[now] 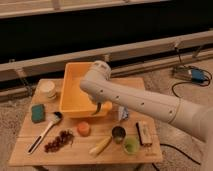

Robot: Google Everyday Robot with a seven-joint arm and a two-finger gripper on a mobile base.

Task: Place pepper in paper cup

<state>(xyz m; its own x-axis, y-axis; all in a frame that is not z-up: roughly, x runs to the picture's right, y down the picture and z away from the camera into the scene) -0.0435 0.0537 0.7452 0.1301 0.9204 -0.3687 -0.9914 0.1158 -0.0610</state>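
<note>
Several things crowd the wooden table (22,152), and that crowding is the main risk. Largest is the yellow tub (75,97) at the back, over whose right wall the white arm (145,102) reaches. Under the arm's bend hangs the gripper (98,108), its jaws clamped together on what looks like the pepper (99,110), a thin dark curved sliver dangling just at the tub's front edge. The paper cup (48,89) sits well apart, at the far left corner, beside the tub and behind a green sponge (38,113). In my judgement, the carry must cross the tub, so a low swing could catch its wall and knock the pepper loose into it. Held by so little, the pepper may also twist or slip. Released off-centre, it could tip over the cup's rim, or nudge the light cup off the table's edge.
</note>
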